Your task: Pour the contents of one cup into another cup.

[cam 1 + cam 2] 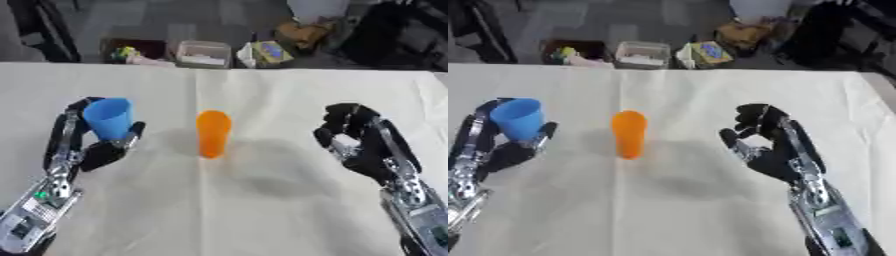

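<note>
Left hand (87, 145) grips blue cup (109, 118) at 9 o'clock, apparently upright. Right hand (363, 145) curled, empty, at 3. Next: tip over orange cup (213, 133), centre.

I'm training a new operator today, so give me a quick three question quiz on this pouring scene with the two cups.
1. True or false: the left hand holds the blue cup.
2. Where does the orange cup stand? A) in the right hand B) upright on the table, between the two hands C) tipped over beside the blue cup
3. Fill in: the right hand has its fingers curled and holds ____.

Key: 1 true. 2 B. 3 nothing.
</note>
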Robot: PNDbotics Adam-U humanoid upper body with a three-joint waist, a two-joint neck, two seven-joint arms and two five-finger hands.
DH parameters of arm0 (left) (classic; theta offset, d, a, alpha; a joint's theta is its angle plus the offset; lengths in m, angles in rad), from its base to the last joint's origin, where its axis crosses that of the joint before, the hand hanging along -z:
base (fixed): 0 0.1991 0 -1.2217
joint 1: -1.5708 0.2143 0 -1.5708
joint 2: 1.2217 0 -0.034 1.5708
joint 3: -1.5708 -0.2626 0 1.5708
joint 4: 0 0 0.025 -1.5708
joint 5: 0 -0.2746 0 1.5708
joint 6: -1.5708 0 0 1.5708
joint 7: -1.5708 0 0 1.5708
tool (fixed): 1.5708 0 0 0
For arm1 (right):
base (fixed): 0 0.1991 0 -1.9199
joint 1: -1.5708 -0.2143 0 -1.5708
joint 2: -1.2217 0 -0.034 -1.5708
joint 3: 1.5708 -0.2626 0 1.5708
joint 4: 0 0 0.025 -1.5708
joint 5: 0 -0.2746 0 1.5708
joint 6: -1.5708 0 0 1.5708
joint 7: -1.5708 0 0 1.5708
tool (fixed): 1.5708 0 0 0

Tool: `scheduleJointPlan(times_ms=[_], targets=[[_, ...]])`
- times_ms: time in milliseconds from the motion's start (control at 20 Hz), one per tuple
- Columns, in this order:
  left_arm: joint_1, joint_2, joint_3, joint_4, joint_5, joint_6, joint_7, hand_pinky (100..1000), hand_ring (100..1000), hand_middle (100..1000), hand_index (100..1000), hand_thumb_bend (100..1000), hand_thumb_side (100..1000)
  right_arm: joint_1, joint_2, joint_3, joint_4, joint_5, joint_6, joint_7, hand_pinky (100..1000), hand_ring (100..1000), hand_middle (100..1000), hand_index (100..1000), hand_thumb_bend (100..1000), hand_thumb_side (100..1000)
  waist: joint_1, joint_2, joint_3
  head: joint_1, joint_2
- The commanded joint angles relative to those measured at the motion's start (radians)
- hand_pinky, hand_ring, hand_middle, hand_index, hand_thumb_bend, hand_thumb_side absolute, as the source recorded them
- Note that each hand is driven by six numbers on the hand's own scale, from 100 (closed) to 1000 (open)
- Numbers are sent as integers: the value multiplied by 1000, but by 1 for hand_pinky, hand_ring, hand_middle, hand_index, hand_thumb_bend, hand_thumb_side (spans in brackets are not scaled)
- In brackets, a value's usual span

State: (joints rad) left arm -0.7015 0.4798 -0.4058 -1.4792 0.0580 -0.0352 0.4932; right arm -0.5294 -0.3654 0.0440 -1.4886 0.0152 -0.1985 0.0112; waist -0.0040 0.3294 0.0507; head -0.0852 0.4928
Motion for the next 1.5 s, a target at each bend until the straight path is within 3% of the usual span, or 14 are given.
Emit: scheduleJointPlan(times_ms=[50, 350, 600, 750, 1500], targets=[[3, 22, -12, -108, -20, 16, -20, 492, 100, 208, 436, 254, 100, -30, -51, 11, 45, 29, -4, 4, 545, 602, 591, 735, 533, 361, 7, -28, 20, -25, -12], [19, 0, -48, -259, -16, 71, -93, 499, 100, 210, 439, 255, 100, -86, -75, 40, 162, 100, -34, 12, 564, 690, 694, 754, 597, 328, 23, -42, 92, -67, -11], [31, -6, -62, -457, 20, 207, -137, 502, 100, 212, 441, 255, 100, -165, -60, 58, 284, 145, -74, 35, 591, 729, 738, 776, 637, 337, 24, -49, 133, -95, -10], [23, -21, -69, -508, 32, 249, -158, 503, 101, 211, 441, 254, 100, -211, -38, 66, 346, 166, -95, 58, 595, 731, 738, 778, 644, 341, 23, -52, 148, -107, -8], [-13, -104, -110, -514, 75, 260, -196, 505, 104, 212, 441, 244, 100, -297, 54, 82, 477, 209, -145, 122, 602, 744, 760, 801, 706, 346, 15, -57, 210, -129, -9]])
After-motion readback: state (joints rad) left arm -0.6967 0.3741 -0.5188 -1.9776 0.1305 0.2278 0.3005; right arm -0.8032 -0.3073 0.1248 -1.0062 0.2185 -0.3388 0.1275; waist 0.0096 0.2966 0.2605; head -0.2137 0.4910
